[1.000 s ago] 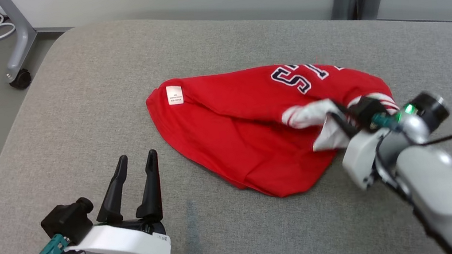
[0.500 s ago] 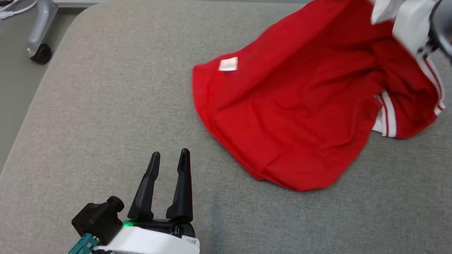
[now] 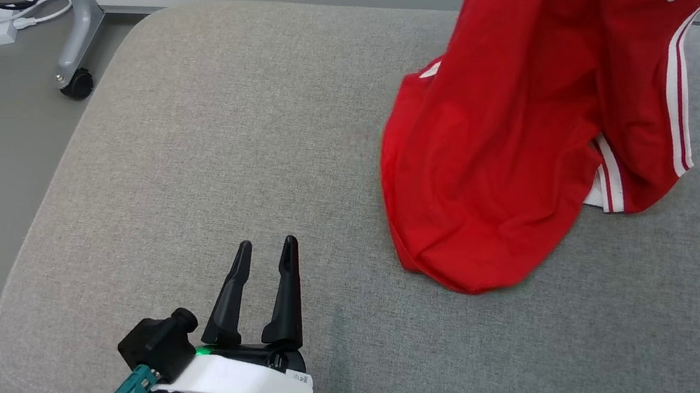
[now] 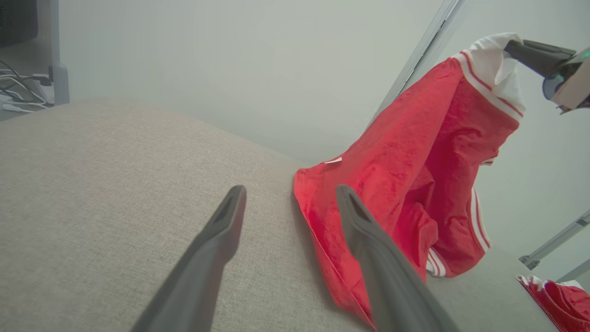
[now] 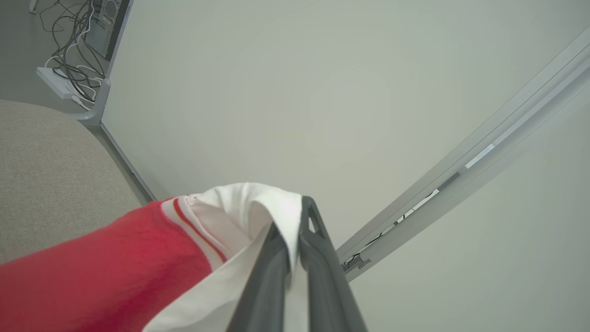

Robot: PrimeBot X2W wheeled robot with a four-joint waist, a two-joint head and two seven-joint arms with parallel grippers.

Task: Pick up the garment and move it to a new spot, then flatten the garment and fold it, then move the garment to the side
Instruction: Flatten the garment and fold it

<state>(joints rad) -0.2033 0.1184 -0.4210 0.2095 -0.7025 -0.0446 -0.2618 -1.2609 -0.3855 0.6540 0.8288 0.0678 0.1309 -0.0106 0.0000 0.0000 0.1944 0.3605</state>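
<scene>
Right tool [image 5: 293, 220]: fingers pressed together, pinching the white ribbed trim [image 5: 249, 203] of the red garment [image 3: 523, 150]. The hold is at an edge band and not in the body cloth. In the inspector's judgement this lets the rest hang free and open out under its own weight.

Garment: raised high over the far right part of the grey cushion [image 3: 210, 141] and draping down from the pinch in long folds. Its lower bulk rests on the cushion, right of centre, and bunches where it meets the fabric. The white-and-red striped trim [image 3: 675, 99] hangs on the side nearer the right edge. The garment is therefore only partly lifted.

Left tool [image 3: 267, 247]: fingers spread, holding nothing, poised over the near left corner of the cushion. It is well apart from the garment and appears placed to keep clear of the carry.

Assessment: pick-up step in hand; relocation, flattening and folding not yet done. Risk noted: the trailing hem may drag and twist across the cushion.
</scene>
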